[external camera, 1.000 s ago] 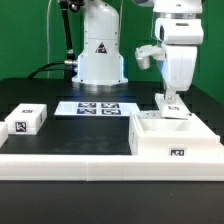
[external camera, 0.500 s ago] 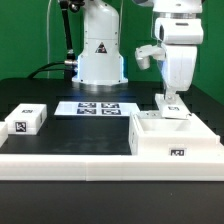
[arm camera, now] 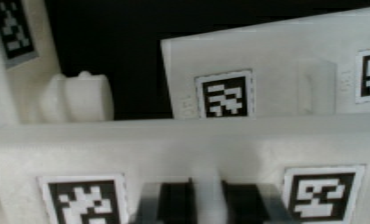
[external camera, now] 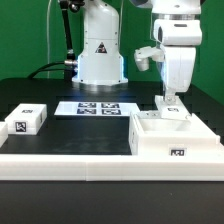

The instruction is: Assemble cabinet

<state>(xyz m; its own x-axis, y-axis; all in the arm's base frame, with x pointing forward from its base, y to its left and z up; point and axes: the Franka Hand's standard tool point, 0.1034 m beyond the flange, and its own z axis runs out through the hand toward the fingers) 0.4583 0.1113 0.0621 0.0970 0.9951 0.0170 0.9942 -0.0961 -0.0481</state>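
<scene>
The cabinet (external camera: 176,141) is a large white box body with a tag on its front, at the exterior view's right. My gripper (external camera: 172,98) hangs over its far edge, shut on a small white tagged panel (external camera: 173,110) that lies roughly flat at the cabinet's back rim. In the wrist view the gripper (arm camera: 207,200) shows two dark fingers (arm camera: 171,201) close together on the panel (arm camera: 182,155), with a tag on either side. Beyond it lies a white tagged face of the cabinet (arm camera: 280,70).
A small white tagged block (external camera: 28,120) sits at the exterior view's left. The marker board (external camera: 98,108) lies flat in front of the robot base (external camera: 100,60). A low white wall (external camera: 70,160) runs along the front. A rounded white part (arm camera: 72,98) shows in the wrist view.
</scene>
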